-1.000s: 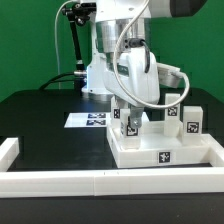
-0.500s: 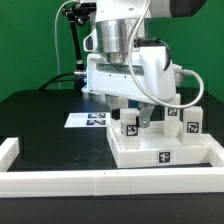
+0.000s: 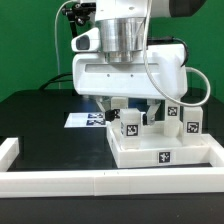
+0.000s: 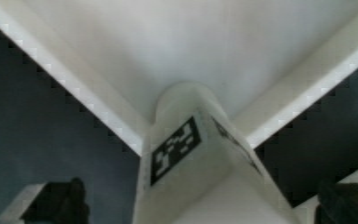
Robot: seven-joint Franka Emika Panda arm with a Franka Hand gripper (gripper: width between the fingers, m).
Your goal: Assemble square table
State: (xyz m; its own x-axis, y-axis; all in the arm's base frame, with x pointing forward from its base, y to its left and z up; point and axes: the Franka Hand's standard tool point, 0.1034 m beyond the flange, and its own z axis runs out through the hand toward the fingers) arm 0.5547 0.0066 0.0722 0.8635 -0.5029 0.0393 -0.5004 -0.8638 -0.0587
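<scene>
The square table's white slab point(image 3: 150, 150) lies on the black table at the exterior view's right, with a marker on its front edge. Four white tagged leg blocks stand on it: two near the front point(image 3: 128, 126) and two further back point(image 3: 172, 113) point(image 3: 192, 121). My gripper point(image 3: 133, 110) hangs over the left front leg, open, with one finger on each side of it and apart from it. In the wrist view this leg point(image 4: 194, 150) runs up between my two dark fingertips point(image 4: 55, 203), with the slab point(image 4: 211, 50) behind it. My gripper point(image 4: 206, 205) holds nothing.
A long low white barrier wall point(image 3: 90, 181) runs along the front and turns back at both ends point(image 3: 9, 150). The marker board point(image 3: 88, 120) lies flat behind the slab, at its left. The arm's base point(image 3: 100, 75) stands at the back.
My hand has turned about its vertical axis over the left front leg, from narrow side on to broad side on. The slab and legs have not moved.
</scene>
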